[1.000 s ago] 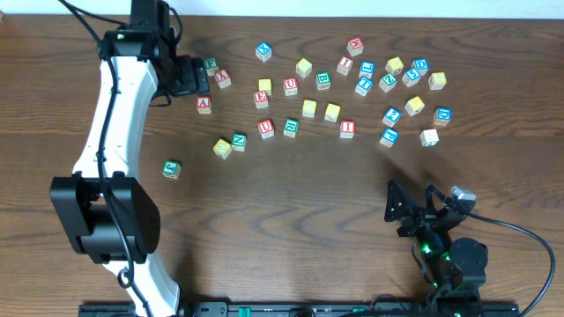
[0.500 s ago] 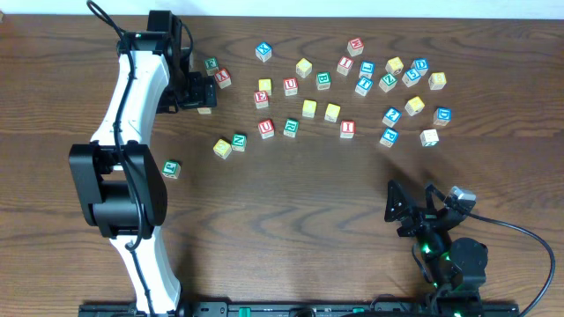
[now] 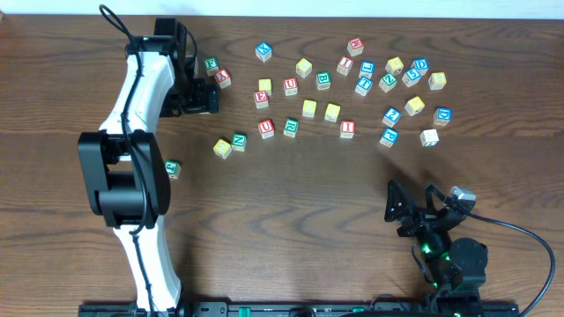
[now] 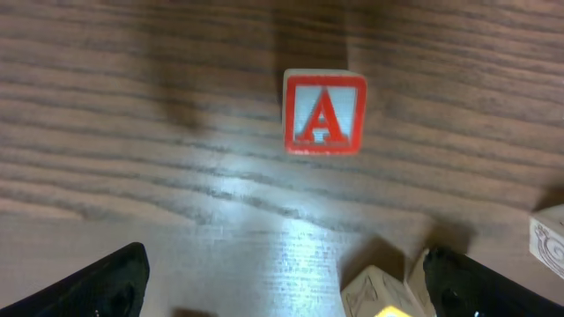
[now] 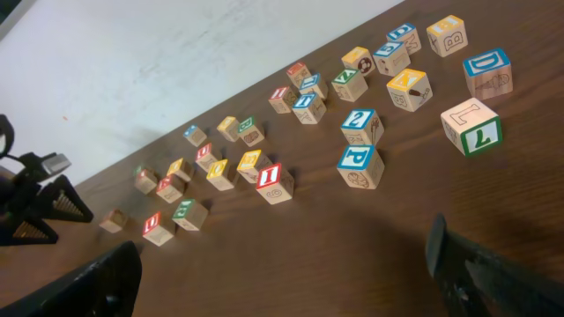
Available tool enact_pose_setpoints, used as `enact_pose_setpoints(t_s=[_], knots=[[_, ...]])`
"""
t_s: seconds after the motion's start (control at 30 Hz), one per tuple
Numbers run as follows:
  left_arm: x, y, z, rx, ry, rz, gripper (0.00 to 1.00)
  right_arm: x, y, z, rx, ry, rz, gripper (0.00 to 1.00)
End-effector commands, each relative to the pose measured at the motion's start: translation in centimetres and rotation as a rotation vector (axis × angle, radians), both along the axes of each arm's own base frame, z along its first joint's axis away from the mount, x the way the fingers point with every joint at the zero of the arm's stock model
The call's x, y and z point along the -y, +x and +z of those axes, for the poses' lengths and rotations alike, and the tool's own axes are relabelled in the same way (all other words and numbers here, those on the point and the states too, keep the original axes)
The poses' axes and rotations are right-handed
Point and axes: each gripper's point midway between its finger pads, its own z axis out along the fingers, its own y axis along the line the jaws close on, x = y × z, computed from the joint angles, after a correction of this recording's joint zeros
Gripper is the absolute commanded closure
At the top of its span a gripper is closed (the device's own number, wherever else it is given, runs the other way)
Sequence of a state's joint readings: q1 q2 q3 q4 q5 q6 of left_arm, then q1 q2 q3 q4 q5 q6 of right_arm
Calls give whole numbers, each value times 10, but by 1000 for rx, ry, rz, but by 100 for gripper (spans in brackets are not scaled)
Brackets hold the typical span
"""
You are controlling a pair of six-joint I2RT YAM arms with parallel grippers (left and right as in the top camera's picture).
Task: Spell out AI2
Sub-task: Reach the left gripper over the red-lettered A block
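Right fingers [image 5: 480, 264] are standing wide open and empty at the near edge of the counter [image 3: 291, 202], well apart from every cube. Red I cube [image 3: 347, 129] is sitting in the middle row, with blue 2 cube [image 3: 391, 115] lying near it on its right among other blue-printed cubes. Farthest, left fingers [image 4: 110, 282] are hovering spread wide and empty, red A cube [image 4: 324, 113] lying face up just ahead of them, untouched.

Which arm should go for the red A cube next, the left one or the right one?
Left. Its wrist view shows the A cube just ahead of the open left fingers, roughly centered between them. The right fingers sit open near the table's right front corner, far from that cube.
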State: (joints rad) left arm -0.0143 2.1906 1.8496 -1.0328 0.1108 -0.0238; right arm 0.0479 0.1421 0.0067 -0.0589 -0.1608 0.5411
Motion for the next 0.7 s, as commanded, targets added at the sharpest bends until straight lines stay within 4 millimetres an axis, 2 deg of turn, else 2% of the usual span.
enact_pose_setpoints(t_s=[0.0, 0.4, 0.53, 0.6, 0.67], knots=[[2, 7, 5, 29, -11, -18, 5, 1, 0, -1, -2, 4, -5, 1], [22, 22, 7, 99, -6, -100, 5, 1, 0, -1, -2, 4, -6, 1], [21, 27, 4, 111, 6, -88, 5, 1, 0, -1, -2, 4, -5, 1], [14, 28, 0, 106, 43, -60, 5, 1, 0, -1, -2, 4, -6, 1], [13, 27, -9, 86, 49, -59, 5, 1, 0, -1, -2, 4, -5, 1]])
